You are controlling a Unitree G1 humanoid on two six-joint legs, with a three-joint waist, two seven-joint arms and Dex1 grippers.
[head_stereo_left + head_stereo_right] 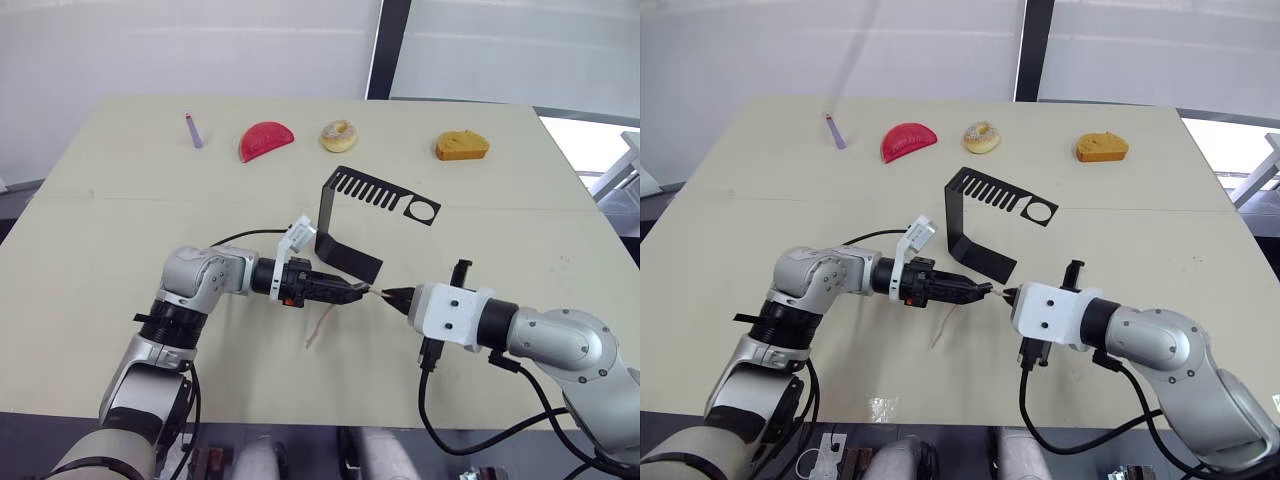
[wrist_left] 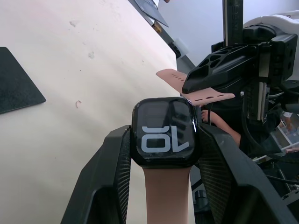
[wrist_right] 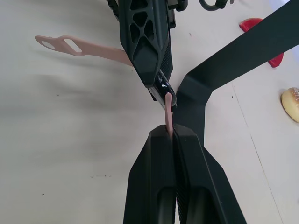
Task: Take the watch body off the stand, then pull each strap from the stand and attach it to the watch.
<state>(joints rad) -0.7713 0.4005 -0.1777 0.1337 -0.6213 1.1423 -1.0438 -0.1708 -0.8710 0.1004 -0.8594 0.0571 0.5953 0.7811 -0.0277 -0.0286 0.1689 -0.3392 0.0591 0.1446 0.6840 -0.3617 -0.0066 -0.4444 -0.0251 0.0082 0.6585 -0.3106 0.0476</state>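
Left pincer (image 1: 352, 290) clamps the watch body (image 2: 165, 132), one strap (image 1: 322, 325) hanging off it toward the worktop (image 1: 100, 220). Right pincer (image 3: 172, 131) pinches second strap (image 3: 167, 112), tip apparently touching the case. Stand (image 1: 350, 215) just behind.

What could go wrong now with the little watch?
1. The left pincer pinches the watch only by its edges, above the table; a hard push from the right could twist or pop it out.
2. The right pincer holds a thin strap by a short end, so it may bend or slip instead of sliding in.
3. The stand is close behind both pincers and could get bumped.
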